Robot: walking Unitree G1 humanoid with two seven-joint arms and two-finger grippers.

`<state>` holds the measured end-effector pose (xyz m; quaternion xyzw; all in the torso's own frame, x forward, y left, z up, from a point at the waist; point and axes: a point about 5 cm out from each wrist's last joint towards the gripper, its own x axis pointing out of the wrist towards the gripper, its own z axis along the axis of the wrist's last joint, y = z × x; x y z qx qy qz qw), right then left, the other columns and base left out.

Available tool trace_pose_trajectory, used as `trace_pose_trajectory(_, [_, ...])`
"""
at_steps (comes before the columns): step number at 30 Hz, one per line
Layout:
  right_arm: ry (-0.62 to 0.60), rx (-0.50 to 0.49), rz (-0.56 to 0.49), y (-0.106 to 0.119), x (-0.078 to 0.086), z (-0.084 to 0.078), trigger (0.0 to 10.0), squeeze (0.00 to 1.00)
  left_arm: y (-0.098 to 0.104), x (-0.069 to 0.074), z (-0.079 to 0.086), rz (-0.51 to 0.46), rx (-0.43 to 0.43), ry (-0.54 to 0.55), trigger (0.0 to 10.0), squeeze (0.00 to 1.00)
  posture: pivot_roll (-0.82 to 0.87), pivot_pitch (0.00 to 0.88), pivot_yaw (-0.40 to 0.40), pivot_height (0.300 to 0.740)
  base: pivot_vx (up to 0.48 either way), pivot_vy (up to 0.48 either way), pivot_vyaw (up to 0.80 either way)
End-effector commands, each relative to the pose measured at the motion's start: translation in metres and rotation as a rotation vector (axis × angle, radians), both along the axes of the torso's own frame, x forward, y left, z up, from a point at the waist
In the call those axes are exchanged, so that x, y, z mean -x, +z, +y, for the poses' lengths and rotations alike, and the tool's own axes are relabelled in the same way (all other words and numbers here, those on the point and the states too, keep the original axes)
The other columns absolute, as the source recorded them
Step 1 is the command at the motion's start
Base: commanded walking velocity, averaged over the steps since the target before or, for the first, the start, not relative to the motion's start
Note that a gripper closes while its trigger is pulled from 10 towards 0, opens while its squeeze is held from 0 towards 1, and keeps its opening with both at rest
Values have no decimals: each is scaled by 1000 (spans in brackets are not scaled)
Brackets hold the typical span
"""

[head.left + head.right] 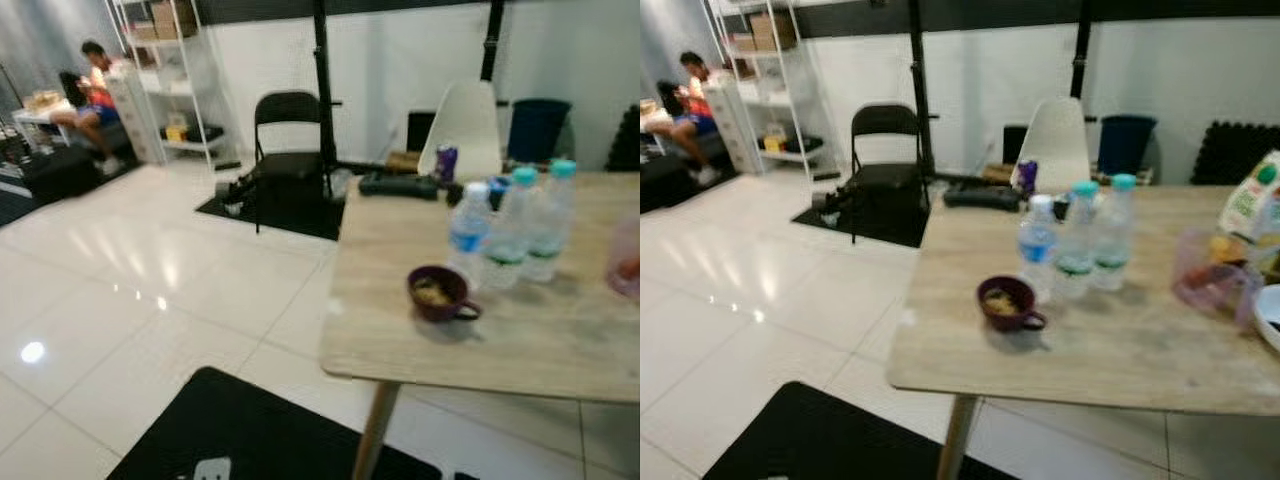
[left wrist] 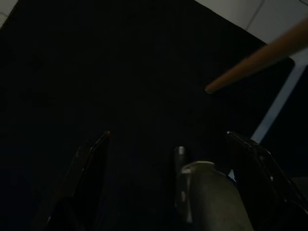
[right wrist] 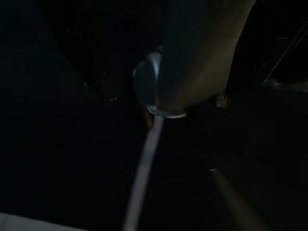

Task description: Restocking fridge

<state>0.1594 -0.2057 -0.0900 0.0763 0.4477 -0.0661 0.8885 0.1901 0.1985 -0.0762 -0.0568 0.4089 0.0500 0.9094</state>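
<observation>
Three clear water bottles stand together on the wooden table (image 1: 1120, 350): one with a blue label (image 1: 1037, 245) and two with teal caps (image 1: 1076, 245) (image 1: 1113, 235). In front of them is a dark purple mug (image 1: 1005, 303) with something in it. A carton (image 1: 1252, 205) and a pink see-through container (image 1: 1210, 275) sit at the table's right end. My left gripper (image 2: 168, 134) hangs low, open and holding nothing, over a black mat (image 2: 96, 72) beside a wooden table leg (image 2: 255, 60). The right wrist view is very dark, with a pale strip of floor between black mats and a rounded tan shape in it.
A purple can (image 1: 1027, 175) and a flat black object (image 1: 982, 197) lie at the table's far edge. Behind stand a white chair (image 1: 1055, 140) and a black folding chair (image 1: 883, 150). A black mat (image 1: 810, 435) covers the near floor. A person (image 1: 690, 100) sits far left by white shelves (image 1: 765, 80).
</observation>
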Motion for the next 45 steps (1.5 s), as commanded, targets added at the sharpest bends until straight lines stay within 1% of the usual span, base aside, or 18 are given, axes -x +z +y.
trace_pose_trajectory(1, [-1,7,5,0,1,-3,10000,0,-2,5,4,22,-16,-6,10000,0,-11,59,96,717,0,0,0])
trace_pose_trajectory(7, [12,2,6,0,1,-3,10000,0,-2,4,5,20,-17,-6,10000,0,-10,59,96,717,0,0,0])
trace_pose_trajectory(11, [-3,0,16,0,2,-4,10000,0,-1,3,5,15,-17,-3,10000,0,-9,58,97,717,0,0,0])
trace_pose_trajectory(15, [11,1,15,0,1,-3,10000,0,0,2,5,12,-19,-5,10000,0,-9,59,98,717,0,0,-800])
trace_pose_trajectory(24, [-4,-13,-14,1,-1,0,10000,0,0,1,5,12,-22,-10,10000,0,-10,59,101,717,0,0,-800])
trace_pose_trajectory(45, [2,-7,-11,2,-2,-2,10000,0,-1,2,4,20,-21,-8,10000,0,-10,62,99,717,0,0,0])
